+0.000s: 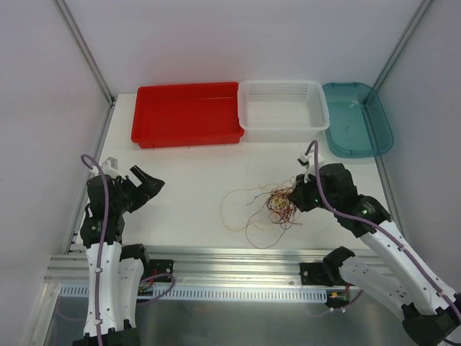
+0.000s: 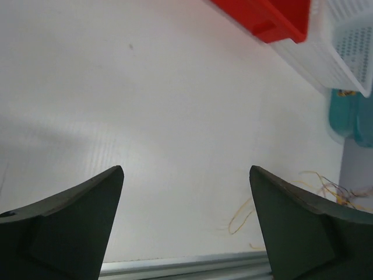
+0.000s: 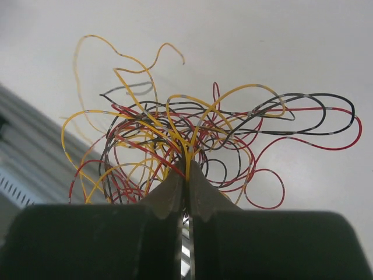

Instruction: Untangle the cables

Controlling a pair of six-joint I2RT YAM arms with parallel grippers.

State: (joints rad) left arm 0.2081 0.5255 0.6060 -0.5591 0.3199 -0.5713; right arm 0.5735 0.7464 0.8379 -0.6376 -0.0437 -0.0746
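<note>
Top view: the cables (image 1: pixel 277 204), a clump of thin yellow, red and black wire with loose loops, hang over the white table (image 1: pixel 194 173) from the right gripper (image 1: pixel 297 196). The left gripper (image 1: pixel 148 186) stands well apart. A red tray (image 1: pixel 186 114), white basket (image 1: pixel 282 104) and teal tray (image 1: pixel 356 119) line the far edge.
Left wrist view: jaws spread wide, holding nothing.
Right wrist view: jaws pressed together, pinching yellow strands of the clump.

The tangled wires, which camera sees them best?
The right wrist view. The wires fill it close, yellow, red and black loops, pinched in the right tool. The top view shows them tiny; the left wrist view catches only a few yellow strands at its edge.
</note>
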